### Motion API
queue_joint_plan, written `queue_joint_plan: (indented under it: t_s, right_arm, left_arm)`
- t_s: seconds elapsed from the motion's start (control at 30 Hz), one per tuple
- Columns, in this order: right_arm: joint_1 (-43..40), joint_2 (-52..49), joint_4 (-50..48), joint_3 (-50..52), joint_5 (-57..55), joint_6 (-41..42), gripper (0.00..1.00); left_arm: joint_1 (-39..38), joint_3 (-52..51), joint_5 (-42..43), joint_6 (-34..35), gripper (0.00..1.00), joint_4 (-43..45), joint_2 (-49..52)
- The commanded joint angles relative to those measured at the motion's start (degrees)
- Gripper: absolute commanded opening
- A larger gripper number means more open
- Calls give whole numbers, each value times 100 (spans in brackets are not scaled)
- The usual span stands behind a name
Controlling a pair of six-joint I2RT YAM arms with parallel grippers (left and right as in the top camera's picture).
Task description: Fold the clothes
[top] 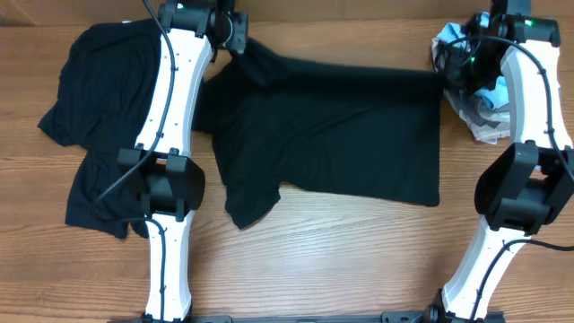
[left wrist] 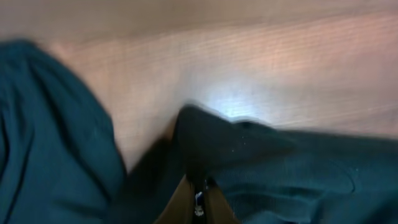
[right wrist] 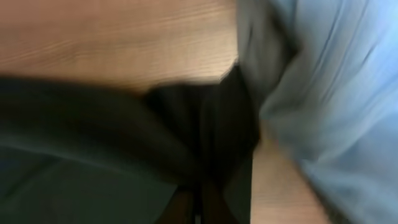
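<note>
blue shirt (top: pixel 491 93) apparently touching black shirt (top: pixel 341 135)

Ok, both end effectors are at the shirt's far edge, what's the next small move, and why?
Probably open both together and let the far edge drop. The left end effector and right end effector each seem to pinch a far corner of the black shirt, whose near part already lies on the table.

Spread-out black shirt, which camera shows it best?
Overhead: the whole shirt is spread out, its far edge held up. The left wrist view shows only a bunched corner; the right wrist view, a blurred dark fold beside light-blue cloth.
</note>
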State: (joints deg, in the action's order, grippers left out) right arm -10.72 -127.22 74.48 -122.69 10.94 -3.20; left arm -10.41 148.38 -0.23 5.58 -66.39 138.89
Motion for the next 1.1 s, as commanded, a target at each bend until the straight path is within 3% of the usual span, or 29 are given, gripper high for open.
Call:
queue_joint_plan:
  t_s: [0.0, 0.27, 0.3, 0.33, 0.4, 0.43, 0.6, 0.73, 0.97, 1.07]
  right_arm:
    - [-7, -52, 282, -140, 96, -26, 4]
    - [-7, -52, 649, -109, 96, -26, 4]
    - [-4, -52, 702, -105, 96, -26, 5]
    - [4, -52, 809, -103, 96, -26, 20]
    - [11, -52, 955, -103, 96, -28, 33]
    - [11, -52, 1049, -103, 96, -26, 34]
    - [9, -52, 1495, -103, 120, -24, 41]
    - [4, 52, 1596, -105, 424, 17, 41]
    - [4, 1047, 1770, -105, 560, 234, 44]
    - [4, 1502, 1884, -105, 503, 420, 48]
  left_arm:
    - [76, -4, -61, -28, 4, -485, -57]
    - [107, -79, -136, -170, 4, -1150, -52]
    - [107, -105, -133, -201, 11, -1185, -50]
    - [107, -105, -131, -236, 24, -1257, -52]
    - [107, -105, -131, -284, 33, -1349, -52]
    - [107, -105, -131, -286, 39, -1390, -52]
    - [153, -105, -129, -284, 46, -1812, -52]
    - [227, -55, -26, -278, 58, -2201, -94]
    - [212, 61, 433, -103, 86, -2551, -782]
    - [208, 61, 435, 63, 92, -2830, -1097]
